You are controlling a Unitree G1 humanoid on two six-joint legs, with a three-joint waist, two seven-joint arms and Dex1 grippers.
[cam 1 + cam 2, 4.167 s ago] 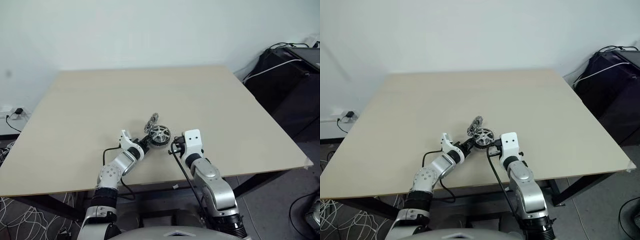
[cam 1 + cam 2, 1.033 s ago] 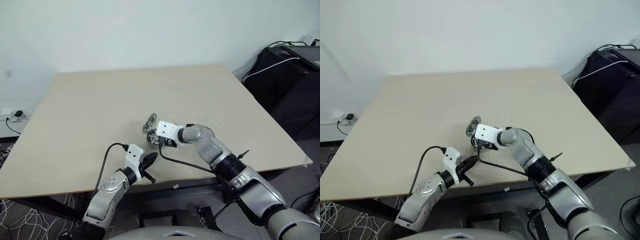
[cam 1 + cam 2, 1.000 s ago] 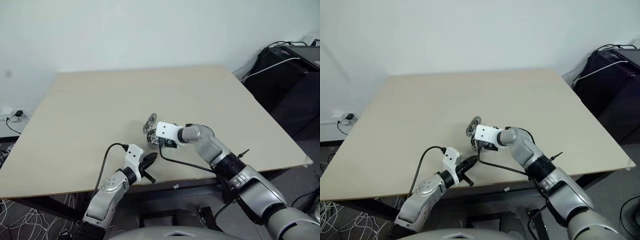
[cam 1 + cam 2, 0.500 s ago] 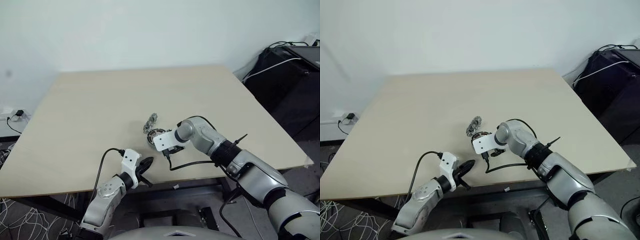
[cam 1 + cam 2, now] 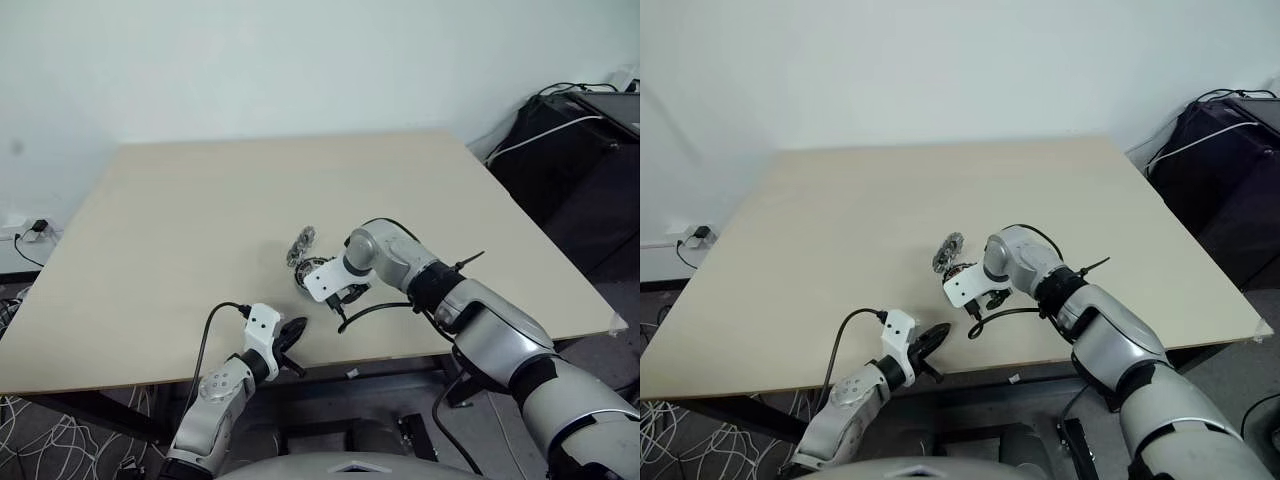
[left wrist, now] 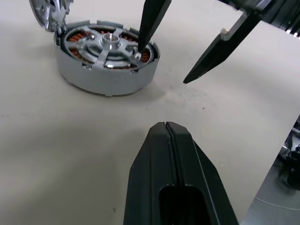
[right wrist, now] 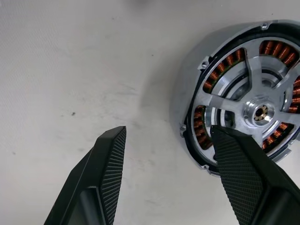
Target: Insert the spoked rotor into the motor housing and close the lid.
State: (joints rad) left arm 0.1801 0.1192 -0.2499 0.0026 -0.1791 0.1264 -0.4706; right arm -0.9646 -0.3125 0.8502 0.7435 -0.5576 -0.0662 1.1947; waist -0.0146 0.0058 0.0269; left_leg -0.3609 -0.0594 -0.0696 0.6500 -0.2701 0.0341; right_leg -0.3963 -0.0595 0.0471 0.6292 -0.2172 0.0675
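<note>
The right arm has swung its wrist over so the right tool [image 6: 187, 47] points down at the round silver motor housing with copper windings [image 6: 107, 58] mid-worktop [image 5: 180, 220], fingers apart, one tip on the seated silver-spoked rotor [image 7: 248, 110]. The grey metal lid [image 5: 301, 243] leans at the housing's eleven o'clock. The left tool [image 5: 291, 335], at seven o'clock, is closed, empty.

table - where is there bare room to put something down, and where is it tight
Most of the table is bare: the whole far half toward the wall, and wide strips left and right of the middle. It is crowded near the front centre, where the motor housing, the lid just behind it, the open right gripper and the shut left gripper sit close together.
</note>
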